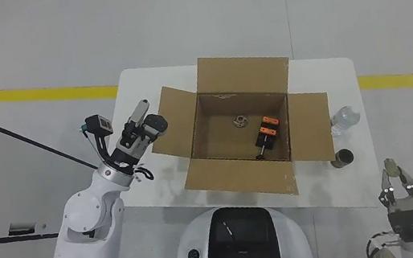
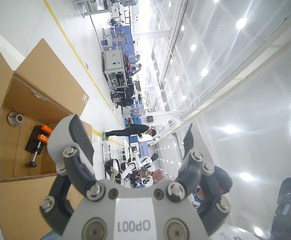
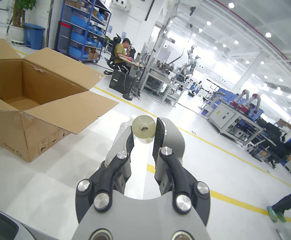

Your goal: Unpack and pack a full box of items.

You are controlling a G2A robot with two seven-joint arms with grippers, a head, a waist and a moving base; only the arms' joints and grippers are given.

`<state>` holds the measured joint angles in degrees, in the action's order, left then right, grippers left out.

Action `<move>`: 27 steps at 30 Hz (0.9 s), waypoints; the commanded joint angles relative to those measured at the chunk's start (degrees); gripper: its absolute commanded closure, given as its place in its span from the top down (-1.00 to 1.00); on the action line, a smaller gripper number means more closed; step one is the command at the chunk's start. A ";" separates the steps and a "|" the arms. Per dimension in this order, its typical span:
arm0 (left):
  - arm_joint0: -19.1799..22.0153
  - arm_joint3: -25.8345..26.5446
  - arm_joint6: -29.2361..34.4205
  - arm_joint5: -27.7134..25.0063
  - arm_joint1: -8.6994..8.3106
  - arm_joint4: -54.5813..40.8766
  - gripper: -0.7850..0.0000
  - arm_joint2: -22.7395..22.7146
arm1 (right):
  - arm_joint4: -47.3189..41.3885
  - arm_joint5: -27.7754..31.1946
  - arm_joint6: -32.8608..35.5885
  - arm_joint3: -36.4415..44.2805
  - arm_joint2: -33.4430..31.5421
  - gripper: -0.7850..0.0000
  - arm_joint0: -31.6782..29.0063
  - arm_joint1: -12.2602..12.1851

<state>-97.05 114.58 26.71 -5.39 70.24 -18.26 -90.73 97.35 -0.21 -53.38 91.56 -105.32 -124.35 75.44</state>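
Left hand [image 1: 148, 116], released, hovers beside the box [image 1: 238, 174], flaps spread for access to vise [image 1: 266, 137] and flange [image 1: 238, 120]; right hand [image 1: 399, 176], closed, holds a cylinder [image 1: 342, 158] beside the counter [image 1: 319, 70].

The left gripper [image 2: 131, 129] is held with its ribbed fingers [image 2: 80, 138] spread wide and nothing between them. Beside it stands the open cardboard box [image 2: 34, 102]. On the box floor lie a metal flange [image 2: 15, 118] and, near it, a black bench vise [image 2: 36, 143] with orange jaws.
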 commanded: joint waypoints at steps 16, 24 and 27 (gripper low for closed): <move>0.00 0.00 0.00 0.00 0.00 0.00 1.00 0.00 | 17.78 -9.39 0.23 -31.17 1.20 -1.00 18.29 -1.81; 0.00 0.00 0.00 0.00 0.00 0.00 1.00 0.00 | 24.88 -13.78 2.94 -39.11 1.52 -1.00 25.07 -2.92; 0.00 0.00 0.00 0.00 0.00 0.00 1.00 0.00 | 27.08 -13.63 4.07 -41.00 1.79 -1.00 26.96 -3.35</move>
<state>-97.05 114.58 26.71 -5.39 70.24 -18.26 -90.73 123.67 -13.77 -49.69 51.22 -103.66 -98.00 72.22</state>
